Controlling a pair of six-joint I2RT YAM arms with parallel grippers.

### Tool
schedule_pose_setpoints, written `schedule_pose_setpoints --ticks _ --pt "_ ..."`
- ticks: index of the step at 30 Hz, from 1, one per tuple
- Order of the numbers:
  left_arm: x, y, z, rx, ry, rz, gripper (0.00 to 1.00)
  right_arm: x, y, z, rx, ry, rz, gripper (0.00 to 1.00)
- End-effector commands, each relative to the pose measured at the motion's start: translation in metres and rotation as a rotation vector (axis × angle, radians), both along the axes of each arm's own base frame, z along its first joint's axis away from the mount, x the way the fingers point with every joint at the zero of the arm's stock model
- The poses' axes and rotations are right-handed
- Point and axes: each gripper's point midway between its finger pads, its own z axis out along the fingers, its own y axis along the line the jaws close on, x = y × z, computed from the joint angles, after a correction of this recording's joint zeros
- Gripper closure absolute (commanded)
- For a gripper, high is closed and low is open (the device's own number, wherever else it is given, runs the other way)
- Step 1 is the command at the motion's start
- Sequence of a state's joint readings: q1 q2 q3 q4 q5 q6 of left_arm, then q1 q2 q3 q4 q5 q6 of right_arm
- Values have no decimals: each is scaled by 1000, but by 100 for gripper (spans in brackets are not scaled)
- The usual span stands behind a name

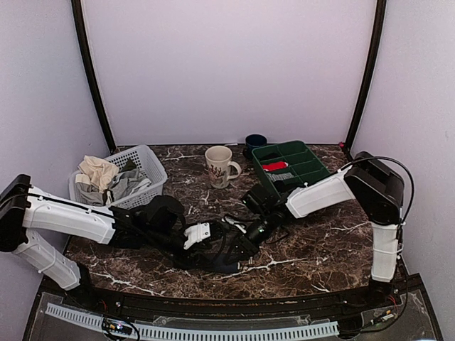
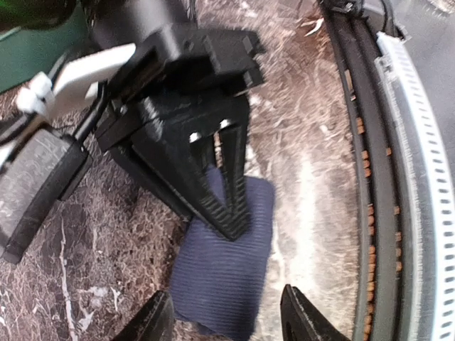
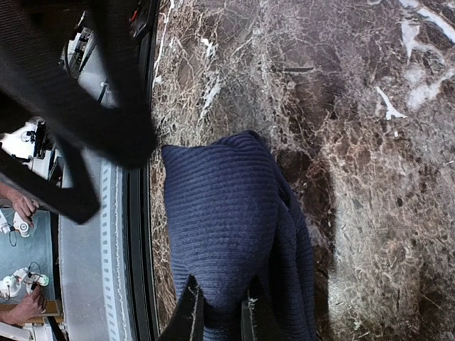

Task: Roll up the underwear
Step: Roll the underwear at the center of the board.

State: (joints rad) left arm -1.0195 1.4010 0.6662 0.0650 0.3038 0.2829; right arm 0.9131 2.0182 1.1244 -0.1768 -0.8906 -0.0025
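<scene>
1. At the back left, well apart from the work spot: a white plastic lattice basket (image 1: 146, 160), heaped with cream and grey cloths.
2. Behind the centre: an upright cream ceramic mug (image 1: 219, 165) with a leafy print, handle to the right. Just beyond it, a small dark blue cup (image 1: 255, 141).
3. Right of those: a green plastic compartment tray (image 1: 311, 162), holding a red roll (image 1: 274, 166) along with dark and striped bundles.
4. Crowding the work spot: both black wrists, meeting close above the cloth and hiding most of it in the top view.
5. Near the front edge, about mid-table: the dark navy-blue ribbed cloth underwear (image 3: 227, 213), lying on the tabletop as a folded oblong, with one end gathered up between black fingers.
6. At that gathered end: the right gripper (image 3: 220, 320), fingers pressed together on a fold of the underwear.
7. At the opposite end: the left gripper (image 2: 225, 293), fingers spread wide on either side of the cloth's edge. Cannot tell whether touching it.
8. Underneath everything: a dark brown marble-patterned table (image 1: 320, 241) with white veins, bordered along the near side by a black rim and a white perforated strip (image 1: 213, 332).
9. Around three sides: plain pale lilac-white walls (image 1: 227, 71), with a black pole (image 1: 91, 71) slanting up at each back corner.
</scene>
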Motion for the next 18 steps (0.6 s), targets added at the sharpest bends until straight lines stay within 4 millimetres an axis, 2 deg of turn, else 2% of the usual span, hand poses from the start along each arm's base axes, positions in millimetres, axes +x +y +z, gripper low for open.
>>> schedule_pose_setpoints --ticks 1,5,11,15,17,18 --pt "19 -17 5 -10 -92 -1 46 -9 -19 -35 -146 52 -15 100" --pt "19 -24 -12 29 -78 -35 47 -9 -19 -35 -146 49 -16 100" --pt "8 -21 -43 118 30 -63 52 -3 -18 -33 -145 20 -24 100" --pt "-2 -15 -59 160 155 -51 68 3 -17 -28 -134 -35 -36 99" --pt "-8 -14 -62 154 241 -49 74 7 -18 -23 -127 -71 -57 94" --pt "-11 -13 -64 158 282 -56 76 10 -18 -18 -118 -96 -71 87"
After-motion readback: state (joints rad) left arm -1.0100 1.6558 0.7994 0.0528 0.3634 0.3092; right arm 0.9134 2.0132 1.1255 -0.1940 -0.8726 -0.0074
